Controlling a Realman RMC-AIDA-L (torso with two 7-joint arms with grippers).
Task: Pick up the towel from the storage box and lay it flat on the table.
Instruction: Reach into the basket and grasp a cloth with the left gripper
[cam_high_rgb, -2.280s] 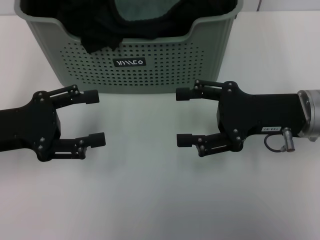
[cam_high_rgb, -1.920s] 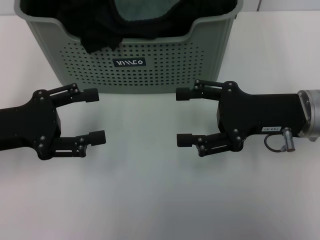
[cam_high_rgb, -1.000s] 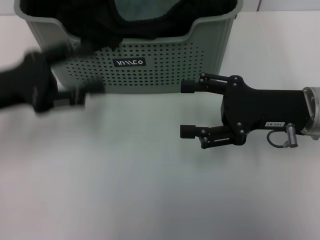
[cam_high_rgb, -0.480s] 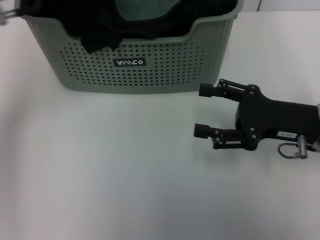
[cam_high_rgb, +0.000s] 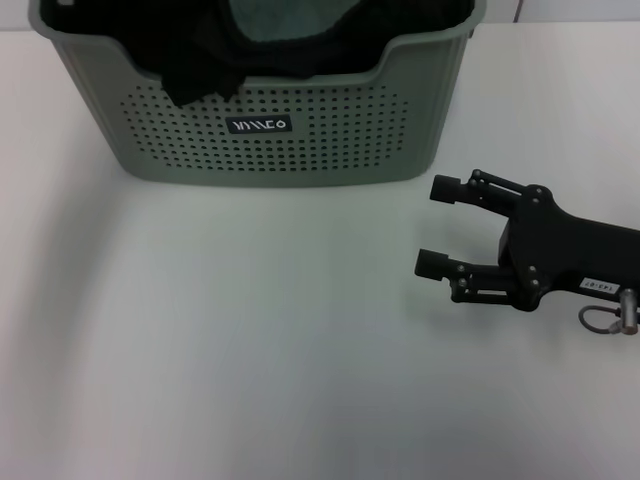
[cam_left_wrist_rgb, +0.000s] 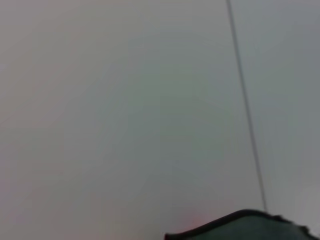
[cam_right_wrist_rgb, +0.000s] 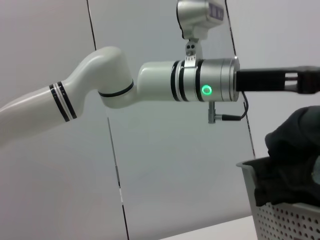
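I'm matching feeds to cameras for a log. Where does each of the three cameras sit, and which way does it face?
Head view: on the head, looking down at the table and the storage box; the right gripper shows open, over the table right of the box.
Left wrist view: on the left wrist, facing a blank wall; none of the robot's body shows.
Right wrist view: on the right wrist, facing sideways at the raised left arm above the box.
Shared: head and right wrist views both show the box and black fabric.

We see a sage-green storage box (cam_high_rgb: 270, 130) dotted with perforations, bearing a white logo on black. Black fabric (cam_high_rgb: 200, 60) and grey-teal cloth (cam_high_rgb: 280, 18) fill it, on a white table (cam_high_rgb: 250, 350).
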